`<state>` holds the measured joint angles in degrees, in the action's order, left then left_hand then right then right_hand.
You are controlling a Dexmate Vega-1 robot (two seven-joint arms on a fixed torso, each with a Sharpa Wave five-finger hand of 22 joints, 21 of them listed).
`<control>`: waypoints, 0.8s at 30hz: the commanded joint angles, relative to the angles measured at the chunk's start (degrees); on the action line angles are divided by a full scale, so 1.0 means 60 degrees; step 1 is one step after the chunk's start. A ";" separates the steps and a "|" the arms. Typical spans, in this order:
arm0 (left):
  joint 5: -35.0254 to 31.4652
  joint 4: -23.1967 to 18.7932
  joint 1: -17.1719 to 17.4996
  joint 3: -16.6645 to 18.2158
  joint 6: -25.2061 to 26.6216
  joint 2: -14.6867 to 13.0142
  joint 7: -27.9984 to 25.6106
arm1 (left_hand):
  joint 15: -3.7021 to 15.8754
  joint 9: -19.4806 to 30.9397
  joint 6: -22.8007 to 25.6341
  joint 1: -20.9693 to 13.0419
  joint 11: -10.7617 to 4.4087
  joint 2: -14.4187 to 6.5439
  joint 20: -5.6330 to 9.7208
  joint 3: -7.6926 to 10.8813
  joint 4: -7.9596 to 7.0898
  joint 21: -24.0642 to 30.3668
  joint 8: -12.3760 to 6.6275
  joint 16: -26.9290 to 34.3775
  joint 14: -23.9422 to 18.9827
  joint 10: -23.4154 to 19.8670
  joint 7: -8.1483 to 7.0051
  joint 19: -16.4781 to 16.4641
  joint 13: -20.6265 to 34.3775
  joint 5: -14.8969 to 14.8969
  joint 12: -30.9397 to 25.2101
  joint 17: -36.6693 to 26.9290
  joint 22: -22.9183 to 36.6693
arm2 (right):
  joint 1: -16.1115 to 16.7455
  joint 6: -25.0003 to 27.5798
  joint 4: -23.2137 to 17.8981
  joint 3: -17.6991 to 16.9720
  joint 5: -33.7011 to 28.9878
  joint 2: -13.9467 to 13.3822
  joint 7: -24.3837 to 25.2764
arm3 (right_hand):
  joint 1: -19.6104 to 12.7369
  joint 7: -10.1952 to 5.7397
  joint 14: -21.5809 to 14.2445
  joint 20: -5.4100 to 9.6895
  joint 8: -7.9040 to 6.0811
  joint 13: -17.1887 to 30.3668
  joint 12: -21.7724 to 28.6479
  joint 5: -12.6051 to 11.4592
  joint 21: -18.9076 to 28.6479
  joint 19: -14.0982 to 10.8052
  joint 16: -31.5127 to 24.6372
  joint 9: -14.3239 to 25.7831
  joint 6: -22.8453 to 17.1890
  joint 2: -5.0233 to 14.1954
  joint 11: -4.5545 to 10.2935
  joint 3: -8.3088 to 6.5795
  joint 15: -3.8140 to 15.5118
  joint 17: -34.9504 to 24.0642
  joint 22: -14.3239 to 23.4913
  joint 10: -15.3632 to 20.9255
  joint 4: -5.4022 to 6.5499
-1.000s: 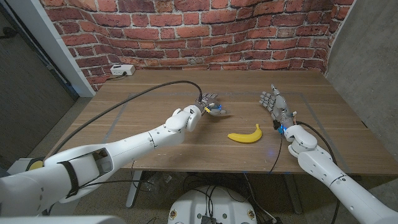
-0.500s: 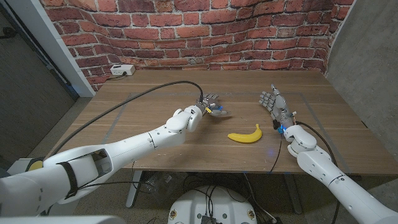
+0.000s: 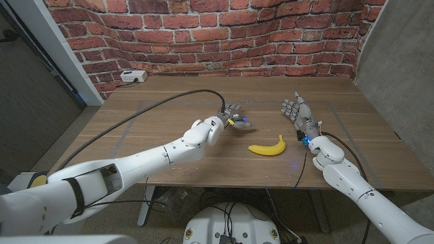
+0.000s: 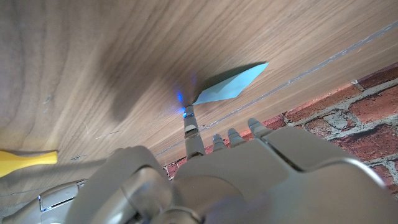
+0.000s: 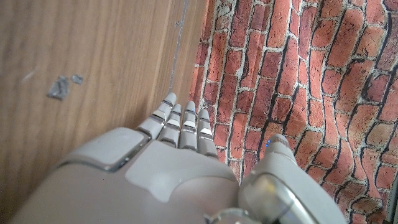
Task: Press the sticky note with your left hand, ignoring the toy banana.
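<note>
Fingers of the left hand [image 3: 232, 116] are edging right over the table [image 3: 156, 129] from a second ago, one tip now reaching the blue note [image 4: 229, 84] near mid-table, so the press looks imminent. That hand is spread, holding nothing. The note is thin paper, one corner curling off the grained wood. The smooth yellow banana [image 3: 267, 146] is lying untouched nearby. The right hand [image 3: 299, 112] is standing open, palm upright.
</note>
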<state>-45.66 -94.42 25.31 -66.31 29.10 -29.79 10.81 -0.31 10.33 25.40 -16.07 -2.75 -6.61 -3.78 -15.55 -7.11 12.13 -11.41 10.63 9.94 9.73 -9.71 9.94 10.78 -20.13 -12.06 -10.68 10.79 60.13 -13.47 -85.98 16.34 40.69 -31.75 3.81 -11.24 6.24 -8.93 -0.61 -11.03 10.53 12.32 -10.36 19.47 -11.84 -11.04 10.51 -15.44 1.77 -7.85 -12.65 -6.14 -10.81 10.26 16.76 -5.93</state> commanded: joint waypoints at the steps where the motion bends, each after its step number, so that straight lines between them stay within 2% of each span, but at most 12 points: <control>1: -0.0127 -0.0267 0.0093 0.0048 0.0300 0.0012 0.0046 | -0.0019 0.0042 0.0181 -0.0036 -0.0011 0.0022 -0.0060 -0.0062 0.0020 0.0049 -0.0074 0.0088 0.2137 0.1364 -0.0052 0.2209 0.0031 -0.0062 -0.0081 -0.0017 0.0036 | -0.0051 -0.0010 0.0067 0.0022 0.0035 0.0015 -0.0076 | 0.0073 -0.0008 -0.0092 0.0002 -0.0023 0.0028 0.0012 0.0004 -0.0028 -0.0115 0.0032 0.0048 -0.0006 -0.0015 -0.0023 0.0027 -0.0022 -0.0011 0.0041 0.0041 0.0025; 13: -0.0174 -0.0643 0.0209 0.0435 0.0658 -0.0207 -0.0419 | -0.0040 0.0042 0.0187 -0.0085 -0.0008 -0.0035 -0.0080 -0.0056 0.0022 0.0073 -0.0060 0.0121 0.2012 0.1250 -0.0041 0.2147 0.0029 -0.0065 -0.0117 -0.0015 0.0035 | -0.0003 -0.0030 -0.0068 0.0013 -0.0012 0.0004 0.0017 | 0.0097 -0.0019 -0.0096 -0.0014 -0.0022 0.0028 0.0014 0.0004 -0.0059 -0.0116 0.0031 0.0048 -0.0003 -0.0015 -0.0027 0.0039 -0.0027 -0.0012 0.0043 0.0051 0.0031; 24: 0.0100 -0.0920 0.0463 0.0901 0.0584 -0.0459 -0.0972 | -0.0030 0.0042 0.0078 -0.0159 0.0007 -0.0080 -0.0125 -0.0054 0.0033 0.0128 -0.0001 0.0150 0.1848 0.1018 -0.0085 0.1993 0.0026 -0.0062 -0.0189 -0.0009 0.0032 | 0.0172 -0.0069 -0.0374 0.0045 -0.0211 -0.0028 0.0243 | 0.0106 -0.0089 -0.0094 -0.0018 -0.0020 0.0029 0.0013 0.0003 -0.0079 -0.0126 0.0033 0.0049 0.0008 -0.0018 -0.0020 0.0047 -0.0029 -0.0011 0.0044 0.0053 0.0029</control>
<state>-46.34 -98.32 26.86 -63.26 32.46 -31.26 7.69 -0.31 10.39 26.20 -16.67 -2.75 -7.22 -4.32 -15.55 -7.11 12.59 -11.65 11.07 9.94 9.73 -10.10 9.84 10.78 -20.13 -12.83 -10.68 10.79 60.30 -13.71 -86.70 16.48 40.50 -31.71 4.00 -10.93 6.02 -9.17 -0.82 -11.03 10.53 12.32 -10.36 19.02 -12.04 -11.04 10.51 -15.22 1.46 -7.86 -12.65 -6.36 -10.80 10.25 16.75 -5.92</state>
